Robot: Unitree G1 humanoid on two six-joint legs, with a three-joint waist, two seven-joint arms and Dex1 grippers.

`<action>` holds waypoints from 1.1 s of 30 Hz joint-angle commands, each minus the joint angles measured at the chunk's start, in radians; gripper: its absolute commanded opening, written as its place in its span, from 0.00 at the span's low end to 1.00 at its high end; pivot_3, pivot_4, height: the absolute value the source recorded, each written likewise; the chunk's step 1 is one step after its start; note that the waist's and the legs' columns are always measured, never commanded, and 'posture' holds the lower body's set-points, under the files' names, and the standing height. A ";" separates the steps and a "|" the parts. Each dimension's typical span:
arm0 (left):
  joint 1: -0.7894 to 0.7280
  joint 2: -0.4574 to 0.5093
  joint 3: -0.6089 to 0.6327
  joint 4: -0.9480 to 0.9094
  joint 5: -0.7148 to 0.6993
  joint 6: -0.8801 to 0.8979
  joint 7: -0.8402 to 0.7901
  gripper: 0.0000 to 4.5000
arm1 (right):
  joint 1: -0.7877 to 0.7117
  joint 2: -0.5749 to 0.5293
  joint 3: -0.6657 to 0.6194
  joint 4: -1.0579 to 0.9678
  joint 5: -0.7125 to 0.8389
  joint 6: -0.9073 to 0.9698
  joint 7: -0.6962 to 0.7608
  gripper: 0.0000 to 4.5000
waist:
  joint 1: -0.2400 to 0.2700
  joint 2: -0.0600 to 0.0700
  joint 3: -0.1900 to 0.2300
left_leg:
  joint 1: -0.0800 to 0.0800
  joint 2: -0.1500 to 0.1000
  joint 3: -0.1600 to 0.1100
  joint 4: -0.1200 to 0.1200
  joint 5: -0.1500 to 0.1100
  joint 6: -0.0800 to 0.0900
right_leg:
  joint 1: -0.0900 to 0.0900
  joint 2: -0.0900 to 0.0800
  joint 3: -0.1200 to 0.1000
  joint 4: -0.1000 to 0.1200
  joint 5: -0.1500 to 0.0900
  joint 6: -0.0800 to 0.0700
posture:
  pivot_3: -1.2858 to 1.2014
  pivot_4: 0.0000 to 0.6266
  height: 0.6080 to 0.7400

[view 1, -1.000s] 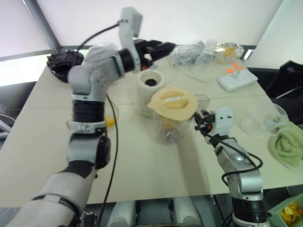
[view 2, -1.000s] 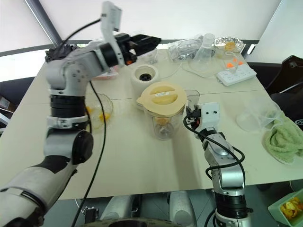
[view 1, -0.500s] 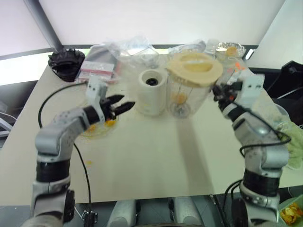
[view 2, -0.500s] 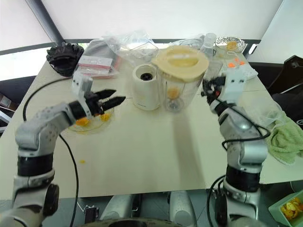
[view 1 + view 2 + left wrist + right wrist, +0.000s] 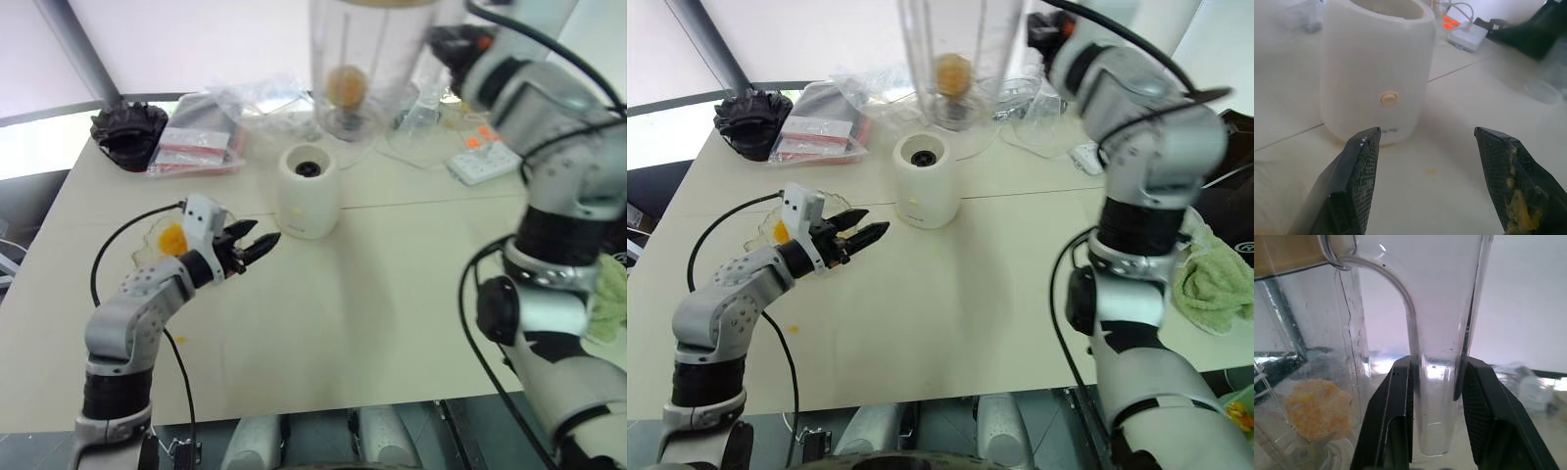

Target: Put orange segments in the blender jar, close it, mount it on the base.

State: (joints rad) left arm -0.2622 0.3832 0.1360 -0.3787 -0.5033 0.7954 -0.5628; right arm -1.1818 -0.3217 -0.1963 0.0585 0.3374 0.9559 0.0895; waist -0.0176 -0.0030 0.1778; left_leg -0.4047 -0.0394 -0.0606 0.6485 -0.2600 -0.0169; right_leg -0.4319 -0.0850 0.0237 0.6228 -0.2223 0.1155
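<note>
Blender jar: the clear blender jar (image 5: 364,61) is held up in the air above the back of the desk (image 5: 372,313), upright, its bottom hanging above and a little behind the base.
Orange segments: one yellow-orange lump of the orange segments (image 5: 340,86) sits low inside the jar; more lie in the shallow glass dish (image 5: 774,233) at the left of the desk.
Jar handle: the clear handle (image 5: 1442,396) runs down between the two black fingers of the right claw.
Right claw: the right claw (image 5: 1434,406) is pinching the jar's handle, one finger pad (image 5: 1400,406) pressed on each side of it; the arm is raised high at the right.
Base: the squat white base (image 5: 309,192) stands on the desk near its middle, dark round socket facing up, nothing mounted on it; in the left wrist view a small round button shows on its side wall.
Left claw: the left claw (image 5: 257,245) is spread and holds nothing, low over the desk, pointing toward the base but apart from it; yellow pulp clings to one fingertip (image 5: 1518,205).
Dish: just beside the left claw's wrist, on its far side from the base.
Desk, back left: a black ridged part (image 5: 127,132) and plastic bags (image 5: 201,137) with red-striped packets.
Desk, back right: a white power strip (image 5: 490,162) with orange switches, just beside the right arm.
Desk, right edge: a green cloth (image 5: 1215,279).
Desk, front left: a small orange speck (image 5: 792,329) on the bare top.
</note>
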 commanded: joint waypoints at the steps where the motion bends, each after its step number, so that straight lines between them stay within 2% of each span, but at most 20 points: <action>1: 0.011 0.004 0.011 -0.052 -0.015 -0.026 0.018 0.71 | -0.048 0.038 0.001 0.040 -0.024 -0.104 -0.024 0.18 | 0.005 0.000 0.000 | 0.000 0.000 0.000 0.000 0.000 0.000 | 0.000 0.000 0.000 0.000 0.000 0.000 | 0.52 0.24 1.00; 6: 0.007 -0.003 0.005 -0.069 -0.026 -0.014 0.043 0.71 | -0.029 0.091 0.031 0.113 -0.059 -0.199 -0.041 0.18 | 0.005 0.000 0.000 | -0.004 -0.002 0.000 0.001 0.000 0.000 | -0.003 -0.002 0.000 0.000 0.000 0.000 | 0.52 0.24 1.00; 14: -0.020 0.003 -0.010 -0.056 -0.032 -0.017 0.057 0.71 | -0.010 0.104 0.041 0.203 -0.092 -0.294 -0.030 0.18 | -0.002 0.000 0.000 | -0.003 -0.002 0.000 0.000 0.001 -0.001 | -0.005 -0.001 0.000 0.003 0.000 0.000 | 0.52 0.24 1.00; 33: 0.030 0.000 -0.032 -0.113 -0.038 -0.034 0.101 0.71 | 0.031 0.170 0.062 0.274 -0.120 -0.357 -0.026 0.18 | -0.005 0.000 0.000 | -0.003 -0.001 0.000 0.001 0.002 -0.003 | -0.007 0.001 0.001 0.006 0.001 -0.001 | 0.52 0.24 1.00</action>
State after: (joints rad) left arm -0.2339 0.3807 0.0930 -0.4444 -0.5323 0.7797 -0.4690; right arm -1.1282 -0.1598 -0.1357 0.3576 0.2153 0.6349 0.0557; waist -0.0224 -0.0028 0.1779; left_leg -0.4079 -0.0403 -0.0601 0.6490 -0.2583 -0.0196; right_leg -0.4390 -0.0834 0.0247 0.6287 -0.2215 0.1144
